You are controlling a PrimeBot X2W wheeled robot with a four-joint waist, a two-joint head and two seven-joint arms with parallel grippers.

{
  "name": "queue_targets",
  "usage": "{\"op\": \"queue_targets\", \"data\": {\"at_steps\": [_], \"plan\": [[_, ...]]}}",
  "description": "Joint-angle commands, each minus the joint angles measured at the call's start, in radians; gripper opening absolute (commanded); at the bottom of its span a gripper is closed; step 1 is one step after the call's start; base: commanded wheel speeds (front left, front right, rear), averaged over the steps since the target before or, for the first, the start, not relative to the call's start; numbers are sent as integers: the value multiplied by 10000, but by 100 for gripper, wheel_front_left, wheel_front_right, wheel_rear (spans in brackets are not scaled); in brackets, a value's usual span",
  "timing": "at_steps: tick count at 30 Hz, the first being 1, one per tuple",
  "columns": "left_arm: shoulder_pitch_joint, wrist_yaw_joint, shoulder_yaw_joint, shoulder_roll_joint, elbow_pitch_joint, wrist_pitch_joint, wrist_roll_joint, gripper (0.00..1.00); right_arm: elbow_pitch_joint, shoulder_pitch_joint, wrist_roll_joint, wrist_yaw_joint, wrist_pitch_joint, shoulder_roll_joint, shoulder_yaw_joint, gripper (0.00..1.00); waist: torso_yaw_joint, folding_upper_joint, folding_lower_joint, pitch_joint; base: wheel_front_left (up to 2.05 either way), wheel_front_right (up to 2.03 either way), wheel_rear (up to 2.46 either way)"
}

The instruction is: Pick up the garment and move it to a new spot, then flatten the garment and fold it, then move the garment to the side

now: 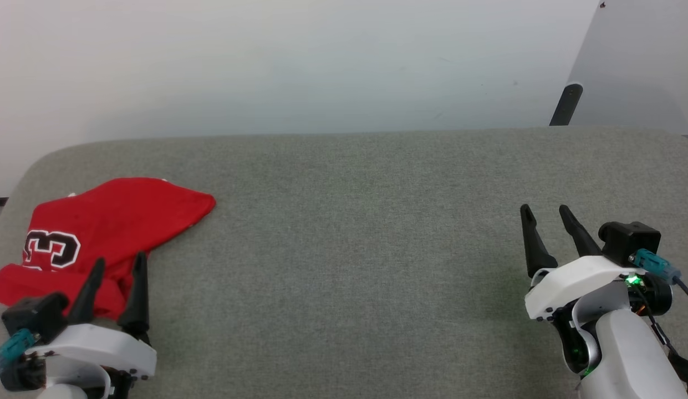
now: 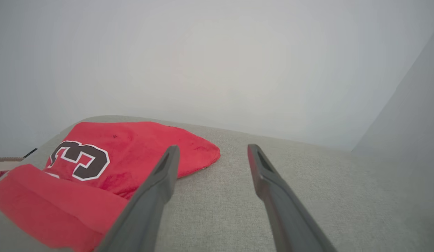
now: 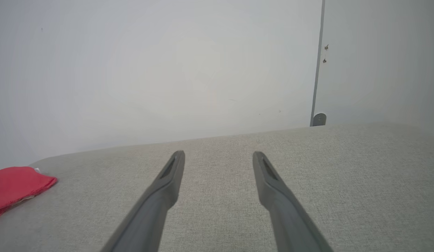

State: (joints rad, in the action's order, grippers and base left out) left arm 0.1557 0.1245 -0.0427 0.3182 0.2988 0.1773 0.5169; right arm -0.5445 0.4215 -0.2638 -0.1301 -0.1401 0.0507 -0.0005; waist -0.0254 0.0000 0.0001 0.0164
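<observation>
With my left gripper [image 1: 120, 257] and right gripper [image 1: 544, 208] spread and empty, the red jersey [image 1: 116, 221] lay crumpled at the grey table's [image 1: 349, 249] left end, so I guessed much was left.

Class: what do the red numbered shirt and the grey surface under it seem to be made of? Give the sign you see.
The red shirt with a black white-edged number looks like soft matte knit cloth, perhaps slightly fleecy: it slumps in rounded folds, no shine. The grey surface beneath looks like woven upholstery fabric: fine flecked weave, matte, rounded corner. Exact fibres cannot be told.
</observation>
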Motion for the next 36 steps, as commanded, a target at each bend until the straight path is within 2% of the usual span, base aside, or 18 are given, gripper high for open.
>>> {"op": "queue_targets", "data": {"at_steps": [1,15,26,36], "plan": [[126,58,-24,126,-20,100,-271,100,12,278,307,-7,-110,-3,-13,100,-12,0,-1,12,0,0,0],[228,66,246,394,227,396,-895,100,-206,298,1099,-8,-471,-3,-189,100,-38,0,-1,44,0,0,0],[308,69,405,840,338,618,-1200,100,-434,479,1809,-8,-701,-4,-245,100,-120,0,-1,149,0,0,0],[405,71,603,1052,587,800,-1503,100,-573,442,1814,-9,-1020,-6,-80,100,-187,0,-1,165,0,0,0]]}}
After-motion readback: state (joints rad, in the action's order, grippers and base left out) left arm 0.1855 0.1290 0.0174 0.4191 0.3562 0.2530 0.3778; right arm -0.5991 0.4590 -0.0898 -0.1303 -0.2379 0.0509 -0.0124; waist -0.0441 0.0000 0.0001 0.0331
